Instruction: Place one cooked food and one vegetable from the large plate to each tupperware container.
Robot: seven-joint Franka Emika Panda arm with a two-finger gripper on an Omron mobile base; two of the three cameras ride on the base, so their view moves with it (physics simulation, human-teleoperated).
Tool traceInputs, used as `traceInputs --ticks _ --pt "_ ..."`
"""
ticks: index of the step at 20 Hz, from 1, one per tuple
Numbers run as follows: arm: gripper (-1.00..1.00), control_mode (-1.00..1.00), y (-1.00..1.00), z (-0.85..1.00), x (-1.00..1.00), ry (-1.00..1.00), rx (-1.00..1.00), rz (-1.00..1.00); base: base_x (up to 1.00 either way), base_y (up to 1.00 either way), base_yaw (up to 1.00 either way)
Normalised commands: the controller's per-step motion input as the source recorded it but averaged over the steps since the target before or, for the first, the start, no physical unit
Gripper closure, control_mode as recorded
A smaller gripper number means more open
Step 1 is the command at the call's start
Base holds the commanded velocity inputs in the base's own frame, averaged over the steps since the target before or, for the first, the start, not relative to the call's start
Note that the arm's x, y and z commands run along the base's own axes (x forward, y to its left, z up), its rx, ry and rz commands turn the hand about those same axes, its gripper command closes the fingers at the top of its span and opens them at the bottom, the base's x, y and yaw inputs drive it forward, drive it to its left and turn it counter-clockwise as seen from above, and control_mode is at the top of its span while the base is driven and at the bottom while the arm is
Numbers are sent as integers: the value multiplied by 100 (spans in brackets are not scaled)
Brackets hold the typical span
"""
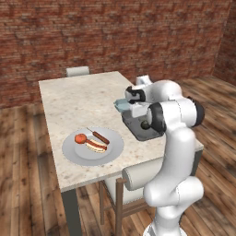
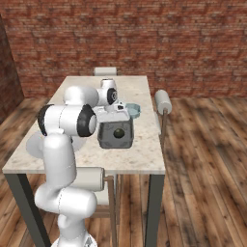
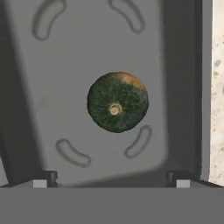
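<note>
The dark green ribbed ball (image 3: 117,102) lies loose on the floor of the larger dark-grey rounded tub (image 3: 52,87), directly under the gripper (image 3: 111,177), whose fingers stand wide apart and empty. Being round, it could roll if a fingertip clips the tub (the wall sits close) during withdrawal.

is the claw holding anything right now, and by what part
Nothing. The claw is open above the green ball, which lies loose in the dark-grey tub.
</note>
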Motion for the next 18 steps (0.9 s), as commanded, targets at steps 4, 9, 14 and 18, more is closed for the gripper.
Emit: traceInputs --ticks 4,9,14,18 --pt "-100 -100 100 60 -85 0 0 2 0 0 0" --pt "-100 -100 100 38 -89 0 0 12 0 0 0" --pt "-100 -100 98 3 -16 0 0 16 0 0 0" --pt "-100 -100 72 -6 9 0 0 11 0 0 0"
